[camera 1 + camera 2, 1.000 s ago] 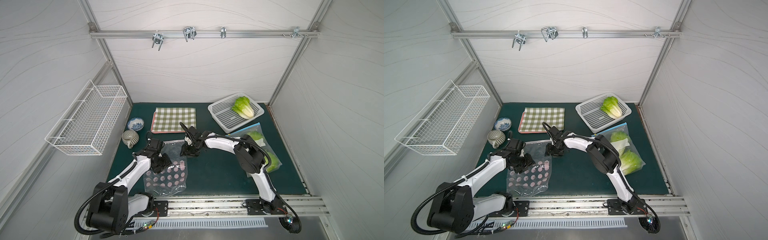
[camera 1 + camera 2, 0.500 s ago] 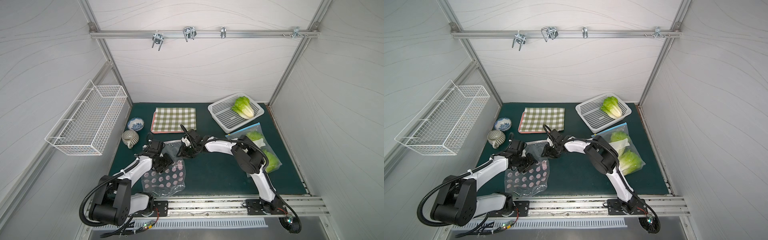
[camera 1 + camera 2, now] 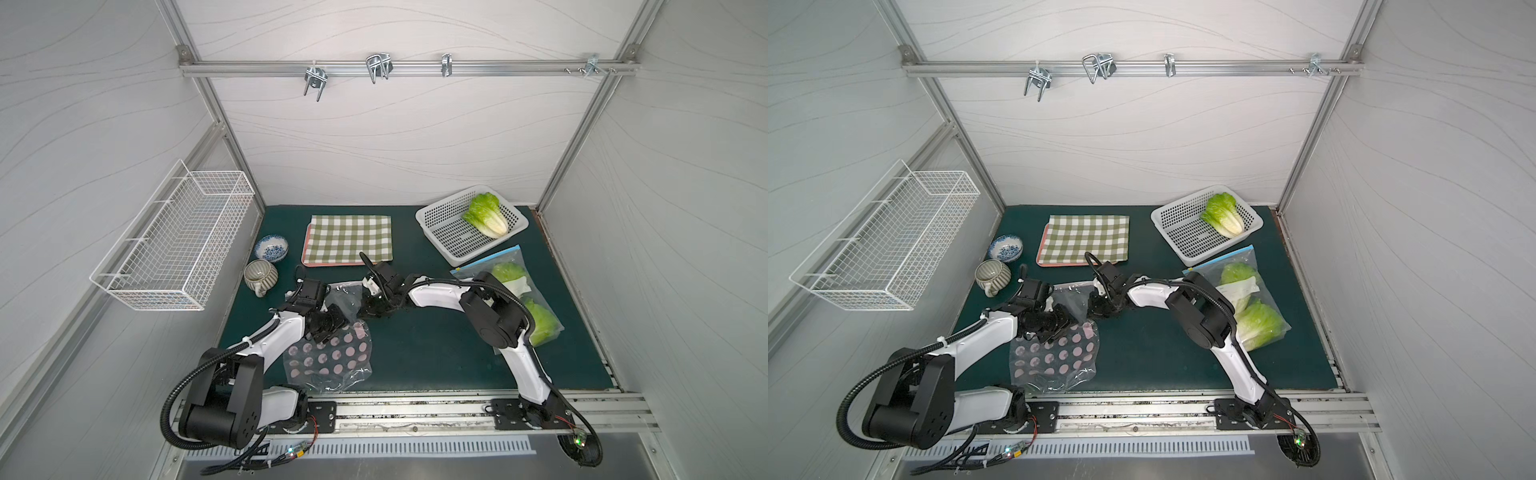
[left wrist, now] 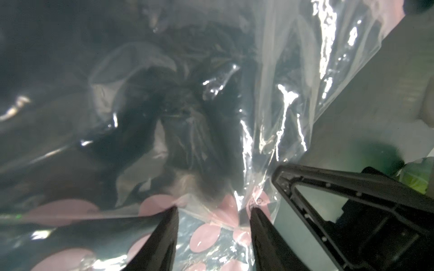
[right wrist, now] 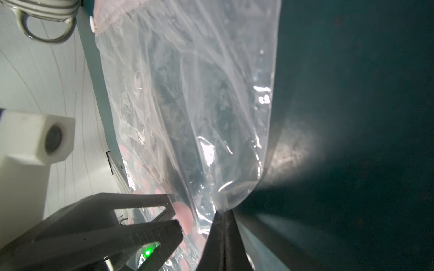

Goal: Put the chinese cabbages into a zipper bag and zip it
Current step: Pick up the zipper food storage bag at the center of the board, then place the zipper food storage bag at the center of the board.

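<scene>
1. Bare tabletop (image 3: pixel 432 353) is left beside the dotted zipper bag (image 3: pixel 328 357)
2. One chinese cabbage (image 3: pixel 486 216) is seen in the basket (image 3: pixel 453 241); two bagged cabbages (image 3: pixel 542 322) are half hidden
3. Bag film is pinched by right gripper (image 5: pixel 223 213) jaws; left gripper (image 4: pixel 214 210) jaws are spread

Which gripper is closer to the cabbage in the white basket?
Right. The right gripper, shut on the edge of the dotted bag, has the cabbage behind it toward the right wall. The left gripper is across that bag, farther from it.
</scene>
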Controlling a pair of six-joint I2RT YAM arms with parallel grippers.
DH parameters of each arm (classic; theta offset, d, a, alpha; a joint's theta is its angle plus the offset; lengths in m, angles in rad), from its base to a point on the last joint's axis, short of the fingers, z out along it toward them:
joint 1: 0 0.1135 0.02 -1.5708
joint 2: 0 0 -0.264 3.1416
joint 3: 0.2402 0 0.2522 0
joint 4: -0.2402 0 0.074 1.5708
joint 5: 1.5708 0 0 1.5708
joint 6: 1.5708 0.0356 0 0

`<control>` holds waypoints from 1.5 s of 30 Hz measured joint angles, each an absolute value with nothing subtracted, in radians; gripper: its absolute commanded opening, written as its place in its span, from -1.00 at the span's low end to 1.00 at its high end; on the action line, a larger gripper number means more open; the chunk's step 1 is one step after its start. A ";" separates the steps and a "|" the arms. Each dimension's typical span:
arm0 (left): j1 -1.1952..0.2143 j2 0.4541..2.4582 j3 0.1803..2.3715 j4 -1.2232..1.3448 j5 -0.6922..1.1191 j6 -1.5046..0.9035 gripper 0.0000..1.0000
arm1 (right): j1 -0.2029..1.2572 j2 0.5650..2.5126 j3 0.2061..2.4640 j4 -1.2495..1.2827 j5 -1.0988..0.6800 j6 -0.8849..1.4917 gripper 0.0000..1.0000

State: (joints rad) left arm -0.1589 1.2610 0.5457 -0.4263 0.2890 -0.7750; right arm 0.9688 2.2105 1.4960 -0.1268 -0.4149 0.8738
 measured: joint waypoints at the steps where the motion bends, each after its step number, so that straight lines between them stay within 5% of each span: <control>1: -0.159 1.246 0.555 -0.460 0.279 -0.766 0.07 | 0.965 2.205 1.489 -0.125 -0.410 0.868 -1.00; 8: -0.149 1.111 0.816 -0.682 0.183 -0.664 0.09 | 0.942 2.043 1.384 -0.124 -0.336 0.762 -1.00; 24: -0.135 1.140 1.295 -0.838 0.201 -0.418 0.19 | 0.819 1.500 1.291 -0.244 -0.060 -0.102 -1.00; 31: -0.155 1.190 1.147 -0.728 0.398 -0.548 0.21 | 0.723 1.387 1.195 -0.148 0.006 0.128 -1.00; 45: -0.469 1.250 1.019 -0.537 0.432 -0.696 0.21 | 0.577 1.259 1.007 -0.137 0.295 0.913 -1.00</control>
